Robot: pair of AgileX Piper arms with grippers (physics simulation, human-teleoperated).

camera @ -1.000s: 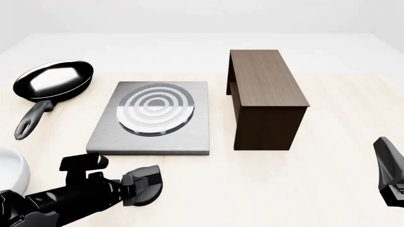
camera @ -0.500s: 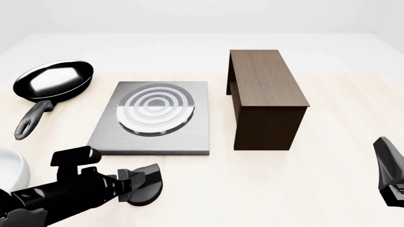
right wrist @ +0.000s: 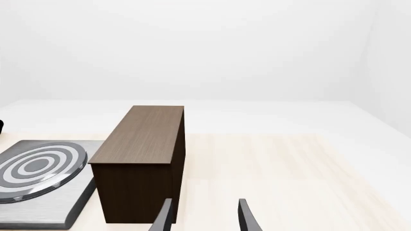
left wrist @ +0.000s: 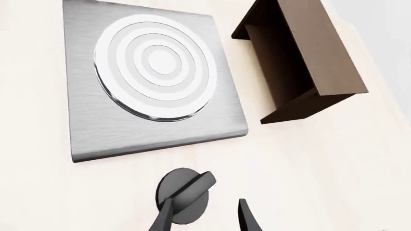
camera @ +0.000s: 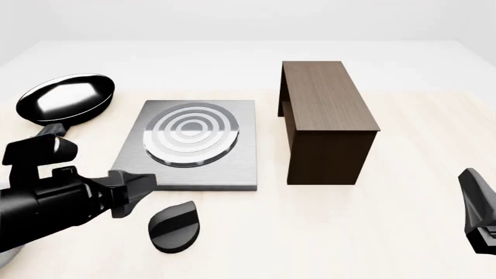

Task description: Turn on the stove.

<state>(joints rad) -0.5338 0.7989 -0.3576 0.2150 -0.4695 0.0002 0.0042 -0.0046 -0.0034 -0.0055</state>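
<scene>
Toward the desk's left edge, a shiny black frying pan (camera: 66, 97) sits. Nearer the front edge, the left gripper (camera: 133, 190) hangs with jaws apart, holding nothing, just beside the black oval ridged knob (camera: 174, 225). Mid-desk lies the flat grey metal stove (camera: 188, 145), then a tall brown wooden shelf (camera: 326, 119). The right gripper (right wrist: 204, 216) rests open near the right edge.

Table (camera: 403, 232): pale wood-grain top, matte, evenly lit, soft shadows. Backdrop (right wrist: 205, 48): plain white, visible wall edges. 1 dark brown wooden shelf (camera: 326, 116), upright on the table, beyond the right jaws.
</scene>
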